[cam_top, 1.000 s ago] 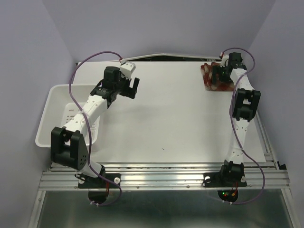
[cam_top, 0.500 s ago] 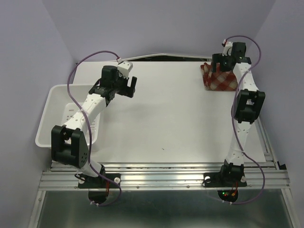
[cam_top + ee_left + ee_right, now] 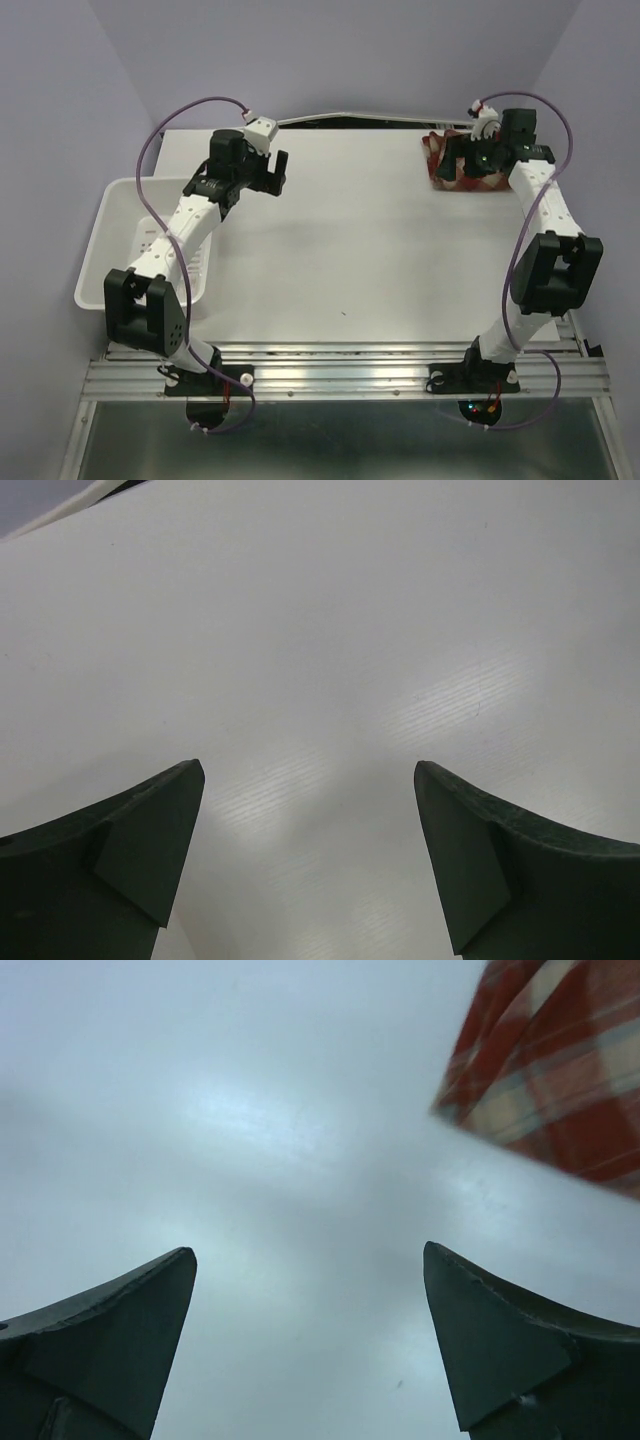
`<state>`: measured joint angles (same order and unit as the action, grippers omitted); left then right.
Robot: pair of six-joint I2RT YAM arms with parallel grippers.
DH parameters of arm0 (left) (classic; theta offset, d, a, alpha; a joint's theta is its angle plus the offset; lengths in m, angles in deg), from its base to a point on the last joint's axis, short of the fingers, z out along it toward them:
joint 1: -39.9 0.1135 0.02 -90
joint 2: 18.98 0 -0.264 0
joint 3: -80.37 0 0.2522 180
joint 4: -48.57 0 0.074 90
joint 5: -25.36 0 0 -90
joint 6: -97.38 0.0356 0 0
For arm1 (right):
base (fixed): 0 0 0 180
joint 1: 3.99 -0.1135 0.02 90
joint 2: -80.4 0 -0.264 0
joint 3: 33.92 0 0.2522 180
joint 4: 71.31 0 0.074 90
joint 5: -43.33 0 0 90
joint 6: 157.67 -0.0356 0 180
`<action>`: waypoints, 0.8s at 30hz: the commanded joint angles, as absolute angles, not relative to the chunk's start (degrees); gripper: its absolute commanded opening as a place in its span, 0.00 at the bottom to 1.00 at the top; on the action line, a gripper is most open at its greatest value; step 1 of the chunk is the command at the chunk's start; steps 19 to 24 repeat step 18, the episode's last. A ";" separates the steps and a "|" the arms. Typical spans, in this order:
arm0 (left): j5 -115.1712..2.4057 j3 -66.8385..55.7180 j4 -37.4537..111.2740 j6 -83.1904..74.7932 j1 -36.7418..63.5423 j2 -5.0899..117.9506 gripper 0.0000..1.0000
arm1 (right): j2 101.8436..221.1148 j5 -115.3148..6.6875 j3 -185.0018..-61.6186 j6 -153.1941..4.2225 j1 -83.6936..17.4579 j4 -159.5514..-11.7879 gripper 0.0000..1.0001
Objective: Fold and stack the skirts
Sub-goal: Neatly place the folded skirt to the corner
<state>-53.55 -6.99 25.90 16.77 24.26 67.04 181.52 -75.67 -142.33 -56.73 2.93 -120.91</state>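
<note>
Left arm (image 3: 185, 225) is reached up from its base towards the far-left part of the surface (image 3: 380, 250), its forearm passing over the white basket (image 3: 105, 215). Left gripper (image 3: 265, 182) is tilted well off straight down and released: in the wrist view the fingers (image 3: 130, 860) are spread wide over bare surface, with nothing between them.

Right arm (image 3: 545, 210) is stretched to the far-right corner, elbow raised. Right gripper (image 3: 458, 165) is also released, fingers (image 3: 110, 1340) parted and nothing grasped.

Skirts (image 3: 437, 172) are seen as a plaid bundle at the far-right corner, partly hidden by the right gripper in the top view; in the wrist view the cloth (image 3: 560, 1070) lies ahead and to the right of the fingertips.
</note>
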 commanded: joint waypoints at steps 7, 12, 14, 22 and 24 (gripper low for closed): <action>-48.32 4.72 30.41 16.96 24.52 59.17 0.98 | 169.70 -75.41 -113.34 -53.43 -1.97 -117.42 1.00; -47.41 12.10 29.71 20.91 24.43 54.07 0.98 | 168.20 -74.27 -108.59 -54.13 -4.43 -116.54 1.00; -48.38 12.47 28.57 21.70 24.43 53.45 0.99 | 167.68 -74.01 -107.53 -54.84 -5.22 -115.75 1.00; -47.77 13.26 27.78 23.02 24.43 51.34 0.99 | 166.62 -73.83 -105.95 -56.07 -7.41 -114.52 1.00; -47.77 13.26 27.78 23.02 24.43 51.34 0.99 | 166.62 -73.83 -105.95 -56.07 -7.41 -114.52 1.00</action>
